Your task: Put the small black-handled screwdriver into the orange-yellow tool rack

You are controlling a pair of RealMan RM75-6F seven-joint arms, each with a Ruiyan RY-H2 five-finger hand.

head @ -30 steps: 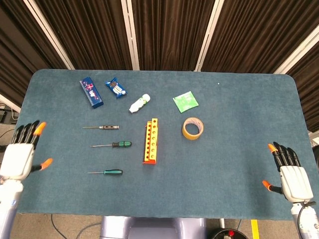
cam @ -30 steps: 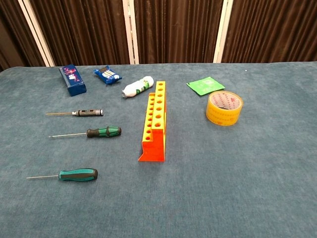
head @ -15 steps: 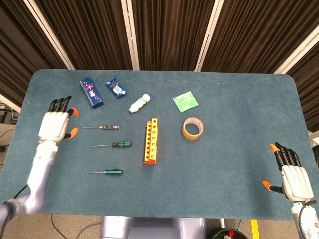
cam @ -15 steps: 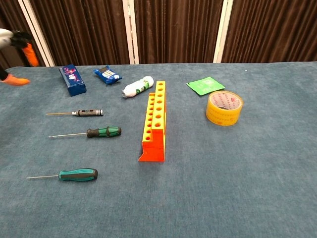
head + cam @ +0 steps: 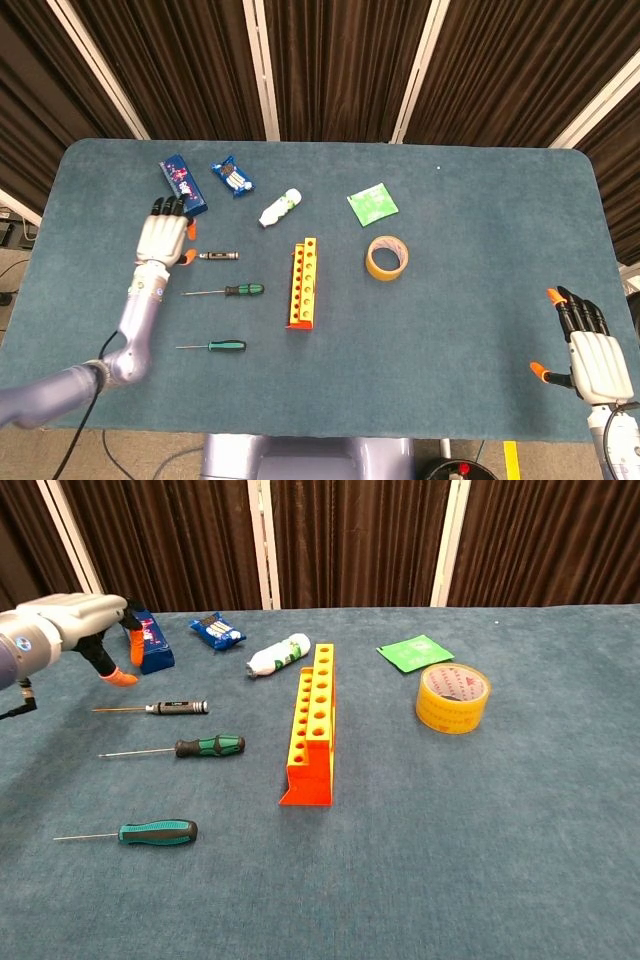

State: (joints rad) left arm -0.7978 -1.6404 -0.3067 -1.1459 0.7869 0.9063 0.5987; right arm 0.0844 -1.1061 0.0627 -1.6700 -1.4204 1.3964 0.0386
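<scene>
Black-handled screwdriver (image 5: 212, 255) lies untouched at left centre, left of the orange-yellow tool rack (image 5: 304, 283); my left hand (image 5: 164, 237), fingers spread and empty, has swung in over its shaft, so grasping comes next.

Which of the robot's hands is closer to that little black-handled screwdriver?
Left. The left hand hovers right beside the black-handled screwdriver, over its shaft end. The right hand hangs far across the table.
</scene>
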